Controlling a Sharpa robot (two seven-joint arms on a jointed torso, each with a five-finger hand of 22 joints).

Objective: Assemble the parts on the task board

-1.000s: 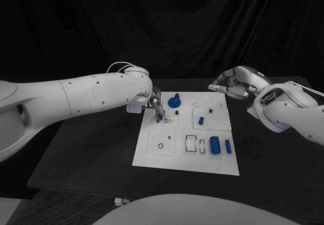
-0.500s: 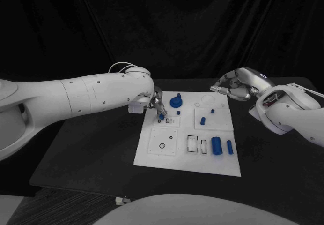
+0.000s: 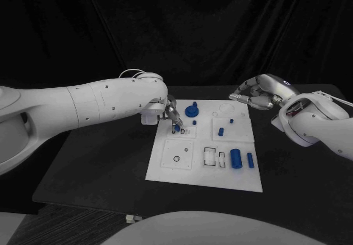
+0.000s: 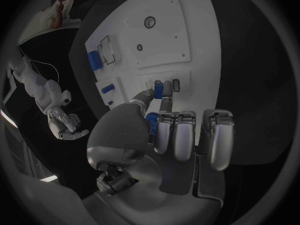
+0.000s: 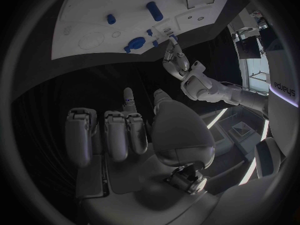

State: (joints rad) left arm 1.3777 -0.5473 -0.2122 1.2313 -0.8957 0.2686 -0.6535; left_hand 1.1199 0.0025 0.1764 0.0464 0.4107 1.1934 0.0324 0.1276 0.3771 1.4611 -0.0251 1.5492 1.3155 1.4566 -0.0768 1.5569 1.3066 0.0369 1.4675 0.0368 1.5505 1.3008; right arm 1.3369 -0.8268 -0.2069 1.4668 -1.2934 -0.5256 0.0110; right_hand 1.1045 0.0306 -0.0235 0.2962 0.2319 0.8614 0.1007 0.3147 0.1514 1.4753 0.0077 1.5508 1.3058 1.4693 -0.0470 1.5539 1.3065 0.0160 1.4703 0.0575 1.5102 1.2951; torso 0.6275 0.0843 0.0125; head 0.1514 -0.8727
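**Left hand seating a small blue part near the board's far-left corner**

The task board (image 3: pixel 204 153) lies in the middle of the black table (image 3: pixel 96 168). The left hand (image 3: pixel 171 116) reaches over the board's far-left corner and pinches a small blue part (image 4: pixel 159 89) between thumb and a fingertip, its other fingers folded back against the palm. The part hangs just above a pair of small slots (image 4: pixel 169 86) near the board's left edge; whether it touches the board cannot be told. The right hand (image 3: pixel 254 94) hovers off the board's far-right corner, fingers curled in around nothing.

Other parts sit on the board: a round knobbed piece (image 3: pixel 191 109) at the far edge, a short peg (image 3: pixel 221 131) towards the right edge, and a large cylinder (image 3: pixel 235 158) with a slimmer bar (image 3: pixel 250 160) near the near-right corner.

To seat the part well, it should probably be held upright and squared to its slot, then lowered straight and slowly. The pinch should loosen only once the part stands by itself, since a tilted entry could jam.
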